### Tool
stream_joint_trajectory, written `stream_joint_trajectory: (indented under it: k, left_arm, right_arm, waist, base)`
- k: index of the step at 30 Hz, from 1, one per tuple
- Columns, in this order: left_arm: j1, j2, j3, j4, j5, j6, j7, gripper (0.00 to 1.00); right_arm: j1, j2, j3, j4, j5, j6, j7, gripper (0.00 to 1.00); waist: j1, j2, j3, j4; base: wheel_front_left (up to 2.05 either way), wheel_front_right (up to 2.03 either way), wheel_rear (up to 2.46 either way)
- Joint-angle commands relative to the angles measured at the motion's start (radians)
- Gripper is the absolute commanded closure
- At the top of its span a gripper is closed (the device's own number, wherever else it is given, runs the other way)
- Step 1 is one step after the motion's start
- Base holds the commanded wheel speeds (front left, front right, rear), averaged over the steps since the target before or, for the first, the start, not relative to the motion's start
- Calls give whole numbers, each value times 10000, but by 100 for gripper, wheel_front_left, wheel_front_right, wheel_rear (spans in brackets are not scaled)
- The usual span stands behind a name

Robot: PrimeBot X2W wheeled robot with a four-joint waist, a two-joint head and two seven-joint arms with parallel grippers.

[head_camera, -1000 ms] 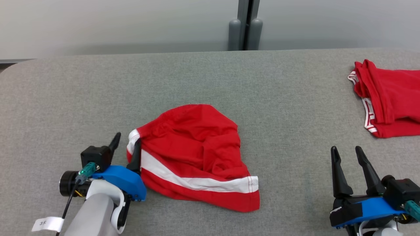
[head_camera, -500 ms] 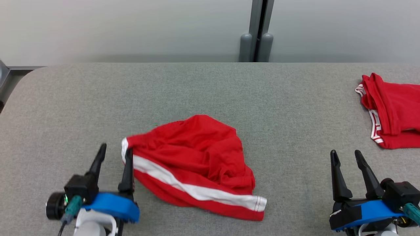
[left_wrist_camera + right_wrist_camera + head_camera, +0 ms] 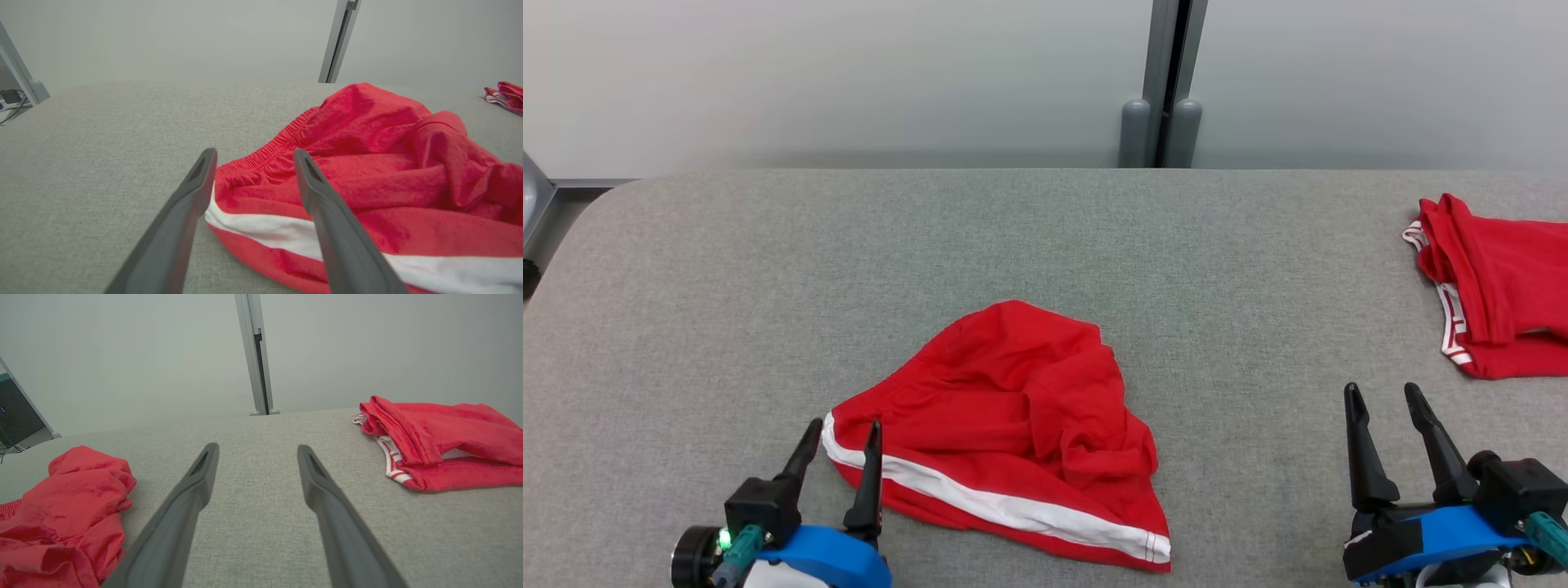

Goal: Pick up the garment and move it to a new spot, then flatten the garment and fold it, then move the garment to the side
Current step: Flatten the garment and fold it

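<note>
The garment (image 3: 1005, 416) is a pair of red shorts with a white side stripe, lying rumpled in the near middle of the grey table (image 3: 768, 269). It also shows in the left wrist view (image 3: 367, 163) and at the lower left of the right wrist view (image 3: 69, 510). My left gripper (image 3: 845, 428) stands open at the garment's left corner, its right finger over the cloth edge and nothing pinched between the fingers (image 3: 314, 192). Far off at the lower right, my right gripper (image 3: 1382, 394) is open over bare table (image 3: 257, 506).
A second red garment (image 3: 1494, 286) with white trim lies folded at the table's right edge, also in the right wrist view (image 3: 441, 441). A grey post (image 3: 1164, 90) stands behind the table against the pale wall. The table's rounded left corner is at the far left.
My left gripper has opened, let go of the garment's corner and drawn back toward me. The garment has settled lower onto the table. The head camera has tilted. The right gripper stays put.
</note>
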Motion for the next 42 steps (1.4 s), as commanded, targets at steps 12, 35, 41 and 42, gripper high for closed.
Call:
stream_joint_trajectory:
  k: [12, 35, 41, 42]
  left_arm:
    - [581, -248, 1079, -2769, 673, 99, -34, 0]
    - [601, -479, 1452, -3590, 1051, -143, -34, 0]
    - [415, -544, 1430, -3569, 1033, -159, -36, 0]
    - [409, -558, 1421, -3562, 1032, -157, -36, 0]
  right_arm:
    - [326, -3, -91, -136, -31, 7, 64, 0]
    - [-1235, -195, 2340, 469, -243, 7, 1855, 0]
    - [-1796, -324, 3502, 1904, -85, 7, 2351, 0]
    - [-1846, -324, 3575, 2076, -17, 7, 2281, 0]
  waist:
    - [0, 0, -146, 160]
    - [0, 0, 169, 685]
    - [0, 0, 402, 1041]
    - [0, 0, 435, 1091]
  base:
    - [0, 0, 0]
    - [0, 0, 0]
    - [0, 0, 0]
    - [0, 0, 0]
